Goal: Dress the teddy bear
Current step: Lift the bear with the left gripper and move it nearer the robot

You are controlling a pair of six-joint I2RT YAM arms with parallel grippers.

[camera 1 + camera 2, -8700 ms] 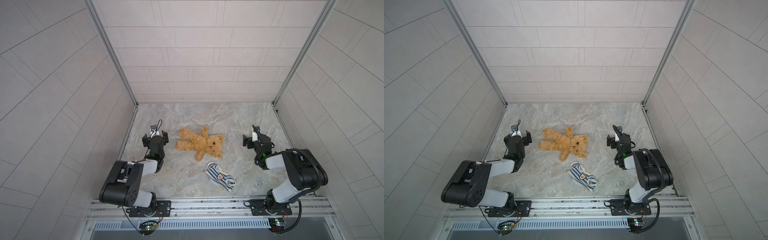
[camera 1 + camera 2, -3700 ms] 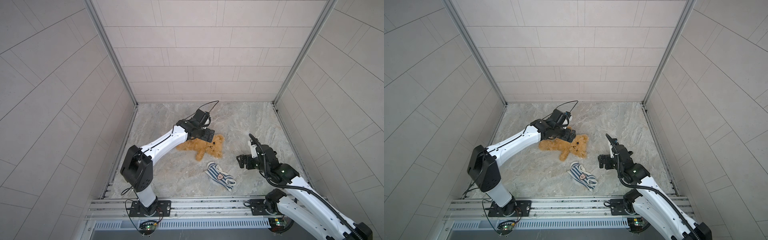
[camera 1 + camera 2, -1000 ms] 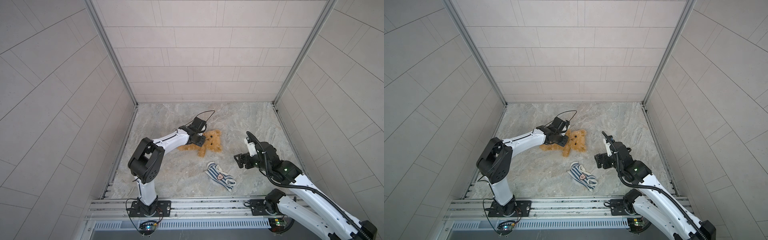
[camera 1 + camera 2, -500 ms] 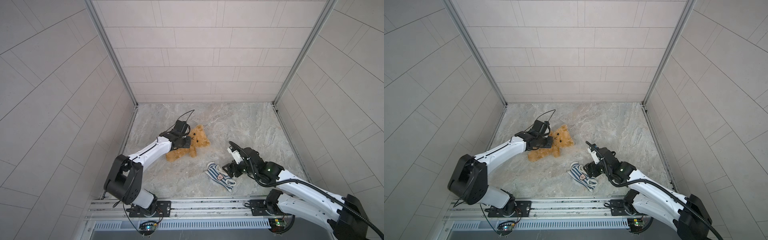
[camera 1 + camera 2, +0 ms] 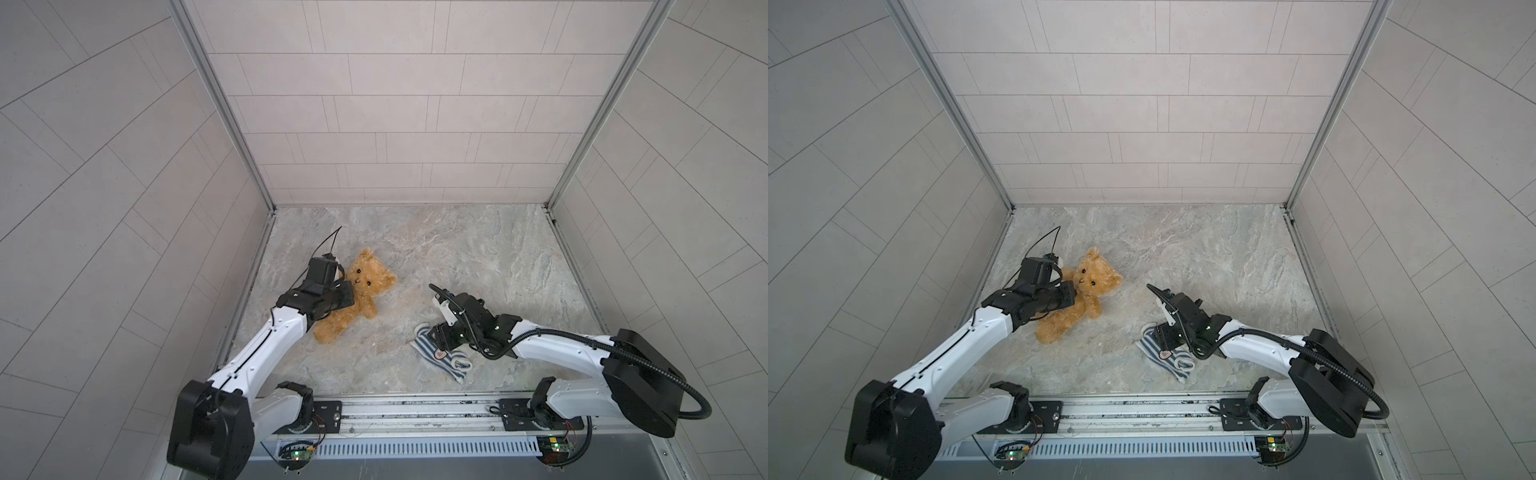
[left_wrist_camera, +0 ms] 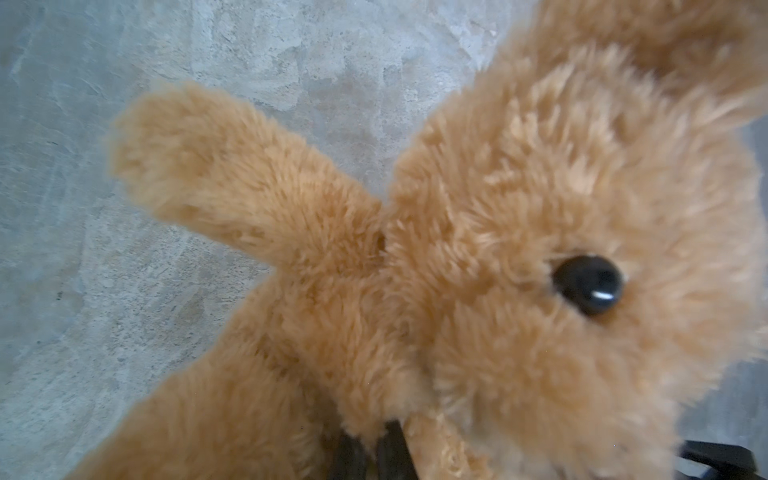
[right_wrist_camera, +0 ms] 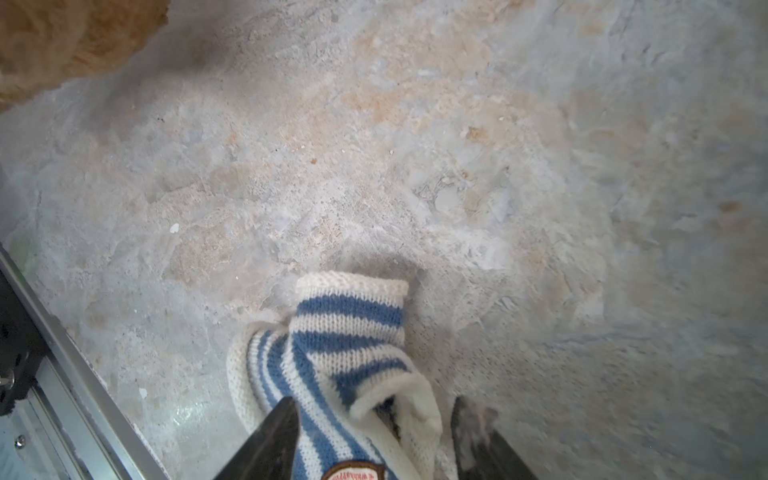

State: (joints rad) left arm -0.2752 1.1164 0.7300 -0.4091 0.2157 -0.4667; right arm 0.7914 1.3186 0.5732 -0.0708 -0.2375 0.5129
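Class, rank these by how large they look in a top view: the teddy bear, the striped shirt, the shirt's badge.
1. teddy bear, largest, even partly hidden by the left gripper.
2. striped shirt, partly under the right gripper.
3. badge, far smallest.

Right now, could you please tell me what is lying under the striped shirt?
Only marbled tabletop shows around the striped shirt; the fingers of the right gripper straddle it. Anything beneath the fabric is covered.
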